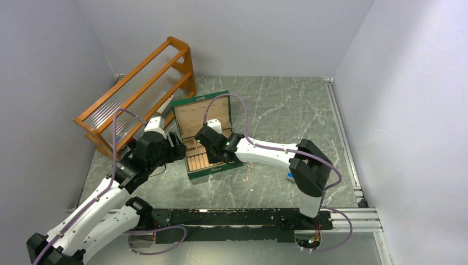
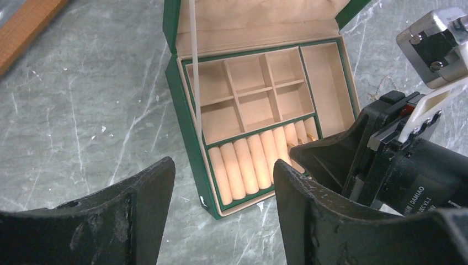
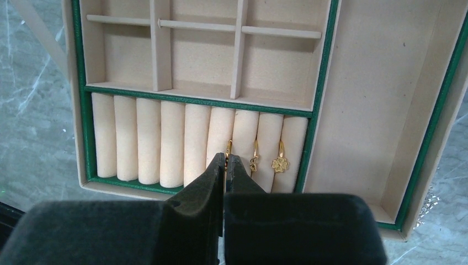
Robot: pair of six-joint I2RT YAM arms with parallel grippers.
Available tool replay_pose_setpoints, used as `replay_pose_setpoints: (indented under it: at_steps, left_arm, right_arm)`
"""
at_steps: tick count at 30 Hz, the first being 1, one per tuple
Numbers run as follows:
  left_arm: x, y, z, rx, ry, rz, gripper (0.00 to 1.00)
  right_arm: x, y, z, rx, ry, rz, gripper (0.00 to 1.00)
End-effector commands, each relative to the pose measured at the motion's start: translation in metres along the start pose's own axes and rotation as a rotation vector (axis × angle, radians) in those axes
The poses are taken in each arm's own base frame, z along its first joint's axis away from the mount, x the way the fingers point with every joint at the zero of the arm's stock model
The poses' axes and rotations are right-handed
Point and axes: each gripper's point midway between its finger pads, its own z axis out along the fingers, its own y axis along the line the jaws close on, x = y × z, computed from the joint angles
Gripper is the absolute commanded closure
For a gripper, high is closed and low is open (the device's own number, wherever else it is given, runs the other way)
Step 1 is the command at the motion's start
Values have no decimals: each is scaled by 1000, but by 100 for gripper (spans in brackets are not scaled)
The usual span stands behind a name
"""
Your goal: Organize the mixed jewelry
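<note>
Rings, light, stiff and slippery, want holding by the thin band, as your right gripper pinches the third ring at the front rolls of the green box, left gripper spread beside it.

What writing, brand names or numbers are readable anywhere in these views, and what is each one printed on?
"DAMIAO": white print on the right arm's black motor housing, seen in the left wrist view.
A second line printed just below it: too blurred and partly cut off to read.
The green box shows no text in any view.
</note>
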Motion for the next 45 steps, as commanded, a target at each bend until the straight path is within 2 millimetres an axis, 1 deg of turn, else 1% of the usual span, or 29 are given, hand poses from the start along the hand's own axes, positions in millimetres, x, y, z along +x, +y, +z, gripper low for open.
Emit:
replay_pose_setpoints:
  at_steps: [1,10,20,29,35,39,42,45]
  left_arm:
    - [-5,-4,-1,12,-10,15,30]
    - [-4,-4,1,13,-8,13,30]
    - [-2,-4,3,11,-2,15,30]
    - [-3,-4,2,12,-3,16,30]
    - [-3,-4,1,12,-5,15,30]
    - [-3,-4,1,12,-4,15,30]
    - [-4,-4,0,13,-4,16,30]
    - [-6,-5,-1,14,-9,16,30]
  right_arm:
    - [-1,-1,3,22,-13,-19,100]
    - [8,-5,12,35,6,-37,99]
    - [9,-6,20,55,18,-47,98]
    - [-1,-3,19,66,1,-50,97]
    - [1,-6,21,81,6,-52,97]
    - [1,-7,20,86,7,-45,92]
    - [-3,-4,15,71,-1,-34,84]
    - [-11,1,6,39,-22,-22,76]
